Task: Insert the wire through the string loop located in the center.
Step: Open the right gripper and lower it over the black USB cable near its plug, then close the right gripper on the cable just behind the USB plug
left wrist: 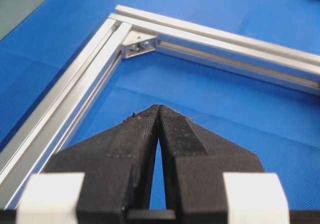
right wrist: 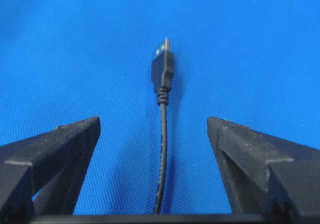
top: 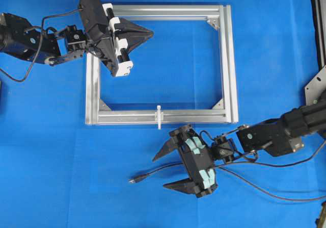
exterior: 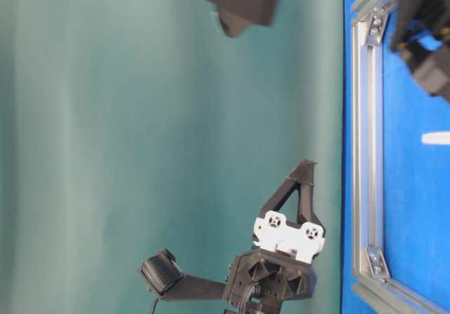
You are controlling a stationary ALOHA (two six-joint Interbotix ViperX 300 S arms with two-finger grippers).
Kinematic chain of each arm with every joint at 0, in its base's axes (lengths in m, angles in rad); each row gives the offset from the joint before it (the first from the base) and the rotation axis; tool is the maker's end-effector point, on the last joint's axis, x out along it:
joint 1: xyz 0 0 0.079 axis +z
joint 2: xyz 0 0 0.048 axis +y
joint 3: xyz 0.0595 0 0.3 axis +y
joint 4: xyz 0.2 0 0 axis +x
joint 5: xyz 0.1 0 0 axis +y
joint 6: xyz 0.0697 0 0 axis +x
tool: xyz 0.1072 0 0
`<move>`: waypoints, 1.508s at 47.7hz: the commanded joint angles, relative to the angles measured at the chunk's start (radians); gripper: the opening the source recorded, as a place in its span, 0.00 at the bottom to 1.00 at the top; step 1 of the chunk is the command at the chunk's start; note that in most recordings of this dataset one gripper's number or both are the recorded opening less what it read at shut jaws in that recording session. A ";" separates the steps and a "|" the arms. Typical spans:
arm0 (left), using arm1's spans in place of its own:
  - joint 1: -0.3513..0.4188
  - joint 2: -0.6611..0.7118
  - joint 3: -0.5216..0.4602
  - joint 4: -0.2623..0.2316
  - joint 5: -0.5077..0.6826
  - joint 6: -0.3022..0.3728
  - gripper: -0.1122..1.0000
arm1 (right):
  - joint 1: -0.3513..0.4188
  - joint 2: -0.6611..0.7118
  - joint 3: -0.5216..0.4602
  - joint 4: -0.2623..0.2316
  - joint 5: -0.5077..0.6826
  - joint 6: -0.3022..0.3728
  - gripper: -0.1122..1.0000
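Observation:
The wire [top: 136,178] lies on the blue mat below the frame, its plug tip pointing left. My right gripper [top: 161,172] stands open over it, one finger on each side, not touching. In the right wrist view the wire [right wrist: 163,73] runs straight out between the wide jaws of the right gripper [right wrist: 154,126]. The string loop [top: 159,117] is a small white tie on the middle of the frame's near bar, just above the right gripper. My left gripper [top: 148,32] hovers shut and empty over the frame's upper left part; its tips [left wrist: 159,108] meet.
A silver aluminium frame [top: 231,65] lies flat on the mat, with corner brackets [left wrist: 140,44] inside it. The table-level view shows the frame bar [exterior: 362,152] on edge and the string loop [exterior: 436,138]. The wire trails off to the right under the right arm.

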 commanded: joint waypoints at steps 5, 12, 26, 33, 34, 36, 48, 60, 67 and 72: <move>-0.002 -0.028 -0.015 0.003 -0.003 0.000 0.10 | 0.006 0.014 -0.032 0.003 -0.015 0.003 0.88; -0.002 -0.028 -0.014 0.003 -0.002 0.000 0.10 | 0.005 0.035 -0.046 0.005 -0.015 0.005 0.88; -0.002 -0.028 -0.014 0.003 -0.002 0.000 0.10 | 0.005 0.054 -0.060 0.012 -0.012 0.005 0.87; -0.002 -0.028 -0.012 0.003 -0.002 0.000 0.10 | 0.005 0.054 -0.060 0.021 -0.011 0.003 0.87; -0.002 -0.028 -0.014 0.003 -0.003 0.000 0.10 | 0.005 0.055 -0.060 0.021 -0.011 0.003 0.86; -0.002 -0.028 -0.014 0.003 -0.002 0.000 0.10 | 0.006 0.054 -0.061 0.021 -0.011 0.003 0.84; -0.002 -0.028 -0.014 0.003 0.005 -0.002 0.10 | 0.005 0.054 -0.060 0.018 -0.023 -0.003 0.38; -0.002 -0.028 -0.014 0.003 0.014 -0.002 0.10 | 0.005 0.054 -0.057 0.017 -0.037 -0.003 0.08; -0.002 -0.028 -0.014 0.003 0.014 -0.002 0.10 | 0.005 0.054 -0.057 0.017 -0.035 -0.003 0.08; -0.002 -0.028 -0.014 0.003 0.014 -0.002 0.10 | 0.005 0.054 -0.058 0.018 -0.035 -0.002 0.08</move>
